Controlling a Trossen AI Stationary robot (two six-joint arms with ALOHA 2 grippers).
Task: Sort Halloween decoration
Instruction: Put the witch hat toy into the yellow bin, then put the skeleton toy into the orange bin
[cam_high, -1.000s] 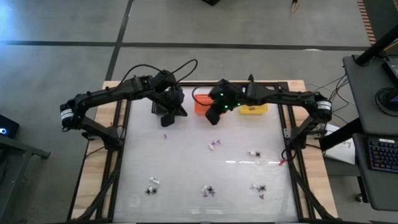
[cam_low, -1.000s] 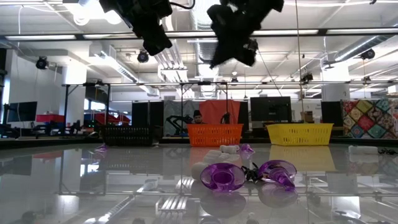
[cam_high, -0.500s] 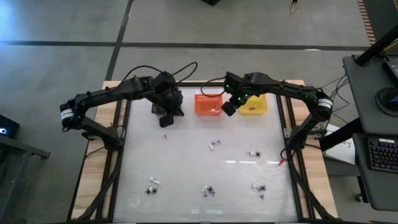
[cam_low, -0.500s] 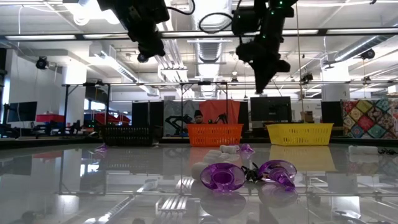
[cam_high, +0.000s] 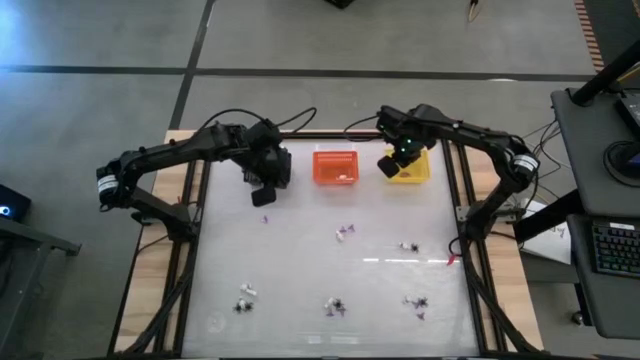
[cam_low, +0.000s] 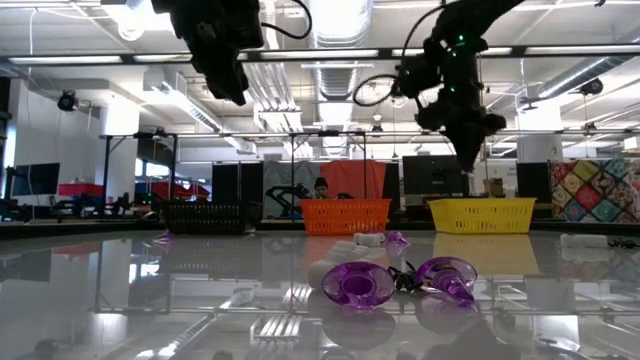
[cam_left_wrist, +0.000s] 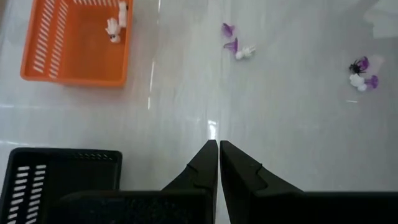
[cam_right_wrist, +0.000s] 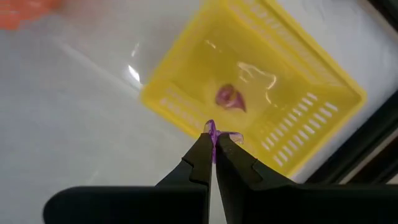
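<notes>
My right gripper (cam_right_wrist: 213, 140) hangs over the near-left corner of the yellow basket (cam_right_wrist: 298, 93), shut on a tiny purple decoration piece (cam_right_wrist: 211, 129). Another purple piece (cam_right_wrist: 229, 98) lies on the basket's floor. My left gripper (cam_left_wrist: 219, 144) is shut and empty, up in the air by the black basket (cam_left_wrist: 37, 180) at the far left. The orange basket (cam_high: 336, 166) between them holds white bits (cam_left_wrist: 115, 25). Loose decorations lie on the glossy table: purple and white ones (cam_high: 345, 233), (cam_high: 407, 246), and black spidery ones (cam_high: 416, 302), (cam_high: 335, 306). My right gripper pinches the small purple piece (cam_right_wrist: 211, 129) between its two fingertips, only at their free ends. The fingers point down from above. The piece is lifted clear, above the yellow basket's rim, with a thin purple bit sticking out sideways past the tips.
The three baskets stand in a row along the far edge. A cluster of purple rings and a black spider (cam_low: 400, 280) lies near the front edge, with a white bit (cam_high: 245, 297) at the front left. The table's metal frame (cam_high: 462, 215) runs along the sides.
My right gripper has swung from above the orange basket toward the table's right edge, come lower and tipped to point straight down over the yellow basket, still shut on the purple piece. My left gripper has tipped further downward in place.
</notes>
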